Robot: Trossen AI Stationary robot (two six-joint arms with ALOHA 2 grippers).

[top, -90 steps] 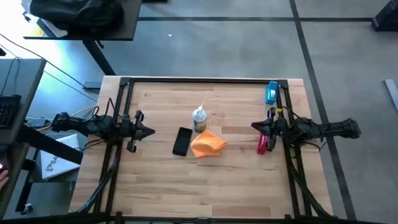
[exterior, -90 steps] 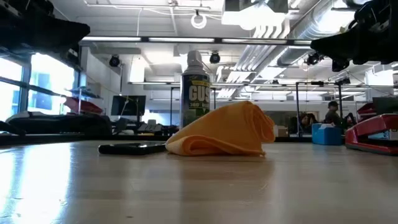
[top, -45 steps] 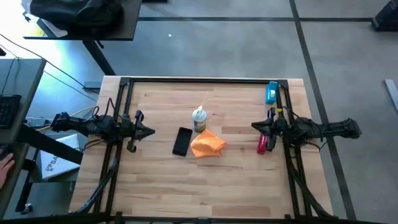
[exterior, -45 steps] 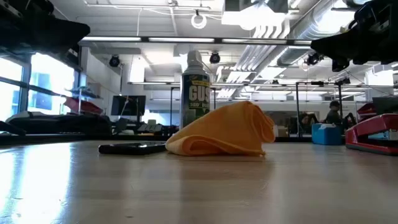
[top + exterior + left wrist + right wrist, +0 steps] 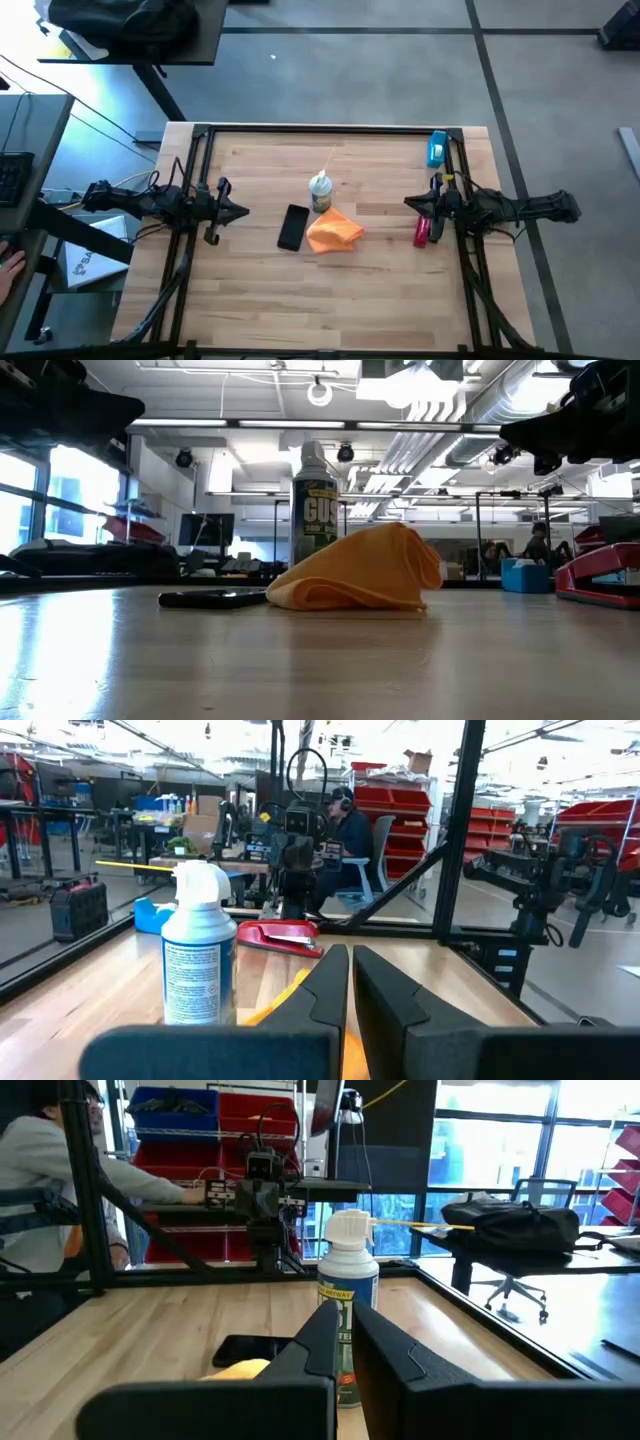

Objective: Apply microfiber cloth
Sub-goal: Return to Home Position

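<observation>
While both arms hang at opposite sides of the desk [image 5: 260, 290], the microfiber cloth [image 5: 333, 231] lies crumpled in a soft orange mound close to the desk's middle, and neither arm touches it. Seen from above, a black phone [image 5: 292, 227] lies flat at the cloth's 9 o'clock, just beside it; whether the two touch cannot be told. A spray can [image 5: 320, 192] with a white cap stands upright between 11 and 12 o'clock of the cloth, a thin straw sticking out from its nozzle.

At the desk's 9 o'clock edge the left arm [image 5: 160, 200] is held above the wood, well apart from the phone. The left jaws point toward 3 o'clock and are clenched on nothing, with only a thin slit between the fingers. At the 3 o'clock edge the right arm [image 5: 500, 208] mirrors it. The right jaws point toward 9 o'clock and are likewise pressed together and empty.

A red stapler [image 5: 422, 231] lies on the desk close below the right jaws, at the cloth's 3 o'clock and well apart from it. A blue object [image 5: 437, 149] sits near the desk's 1 o'clock corner.
</observation>
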